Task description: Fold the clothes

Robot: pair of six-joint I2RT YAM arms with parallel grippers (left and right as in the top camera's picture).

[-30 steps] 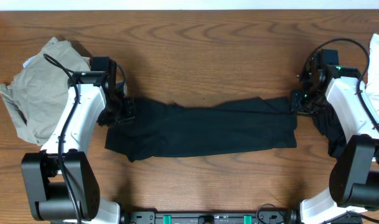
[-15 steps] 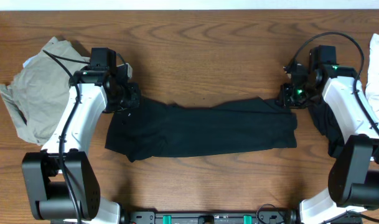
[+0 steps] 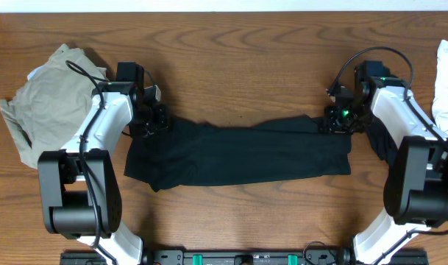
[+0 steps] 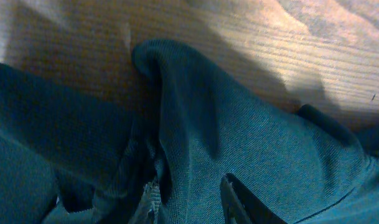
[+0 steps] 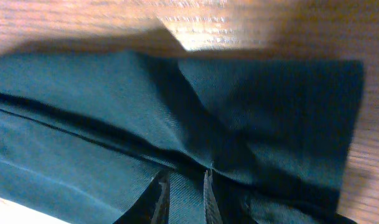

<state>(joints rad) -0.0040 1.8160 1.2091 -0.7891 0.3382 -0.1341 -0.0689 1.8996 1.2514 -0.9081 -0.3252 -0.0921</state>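
I see the black trousers (image 3: 238,154) stretched across the desk (image 3: 231,51). My right fingers (image 5: 159,198), narrow, are over the 3 o'clock end. My left fingers (image 4: 242,200) sit at the 9 o'clock end, and I cannot tell their grip. The khaki garment (image 3: 43,103) is heaped at 10 o'clock.

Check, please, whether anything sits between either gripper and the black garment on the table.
Nothing visible does. The left gripper sits at the left end of the black garment and the right gripper at its right end, with fabric right against both. The khaki garment lies apart, off to the left.
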